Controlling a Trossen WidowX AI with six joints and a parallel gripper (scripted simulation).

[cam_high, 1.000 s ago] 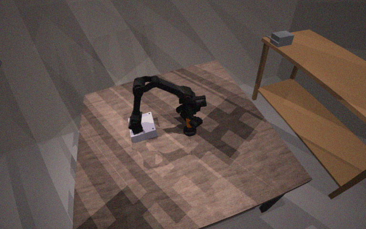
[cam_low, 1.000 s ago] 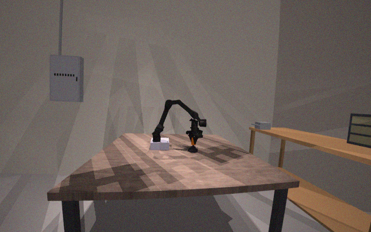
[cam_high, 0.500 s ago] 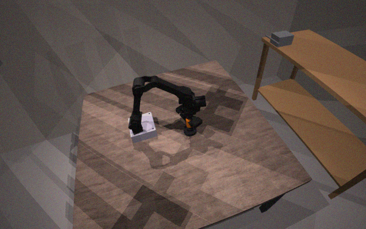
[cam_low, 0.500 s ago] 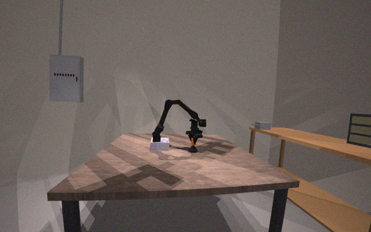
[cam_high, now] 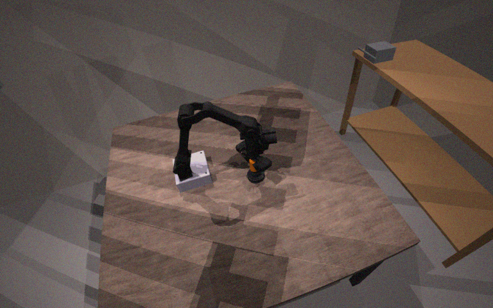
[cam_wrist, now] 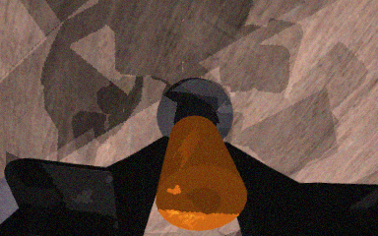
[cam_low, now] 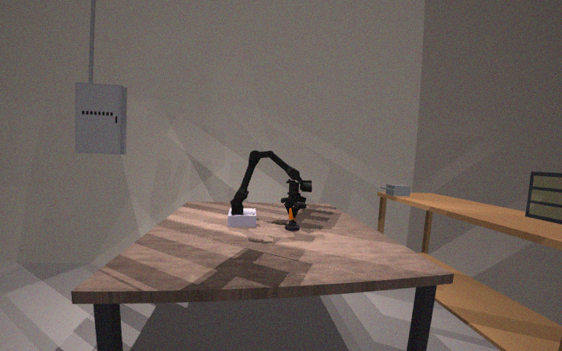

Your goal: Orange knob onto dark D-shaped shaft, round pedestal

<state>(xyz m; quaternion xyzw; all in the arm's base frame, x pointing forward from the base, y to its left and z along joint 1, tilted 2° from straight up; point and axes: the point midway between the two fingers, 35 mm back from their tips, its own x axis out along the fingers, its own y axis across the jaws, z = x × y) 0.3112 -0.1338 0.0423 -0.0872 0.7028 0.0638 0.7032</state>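
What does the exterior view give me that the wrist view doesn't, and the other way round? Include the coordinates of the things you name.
Exterior only: the arm's full arch [cam_low: 270, 153], the grey wall cabinet [cam_low: 100, 118] and the wooden shelf unit [cam_low: 476, 211].

Wrist only: the orange knob's broad top, close up, with a black jaw on either side.

Both: the orange knob [cam_low: 291, 214] [cam_wrist: 199, 167] held over the round pedestal [cam_low: 292, 227] [cam_wrist: 223, 105].

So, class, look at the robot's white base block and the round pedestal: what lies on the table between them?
Only bare wood, streaked with shadow, lies between the white base block and round pedestal, in the top view.
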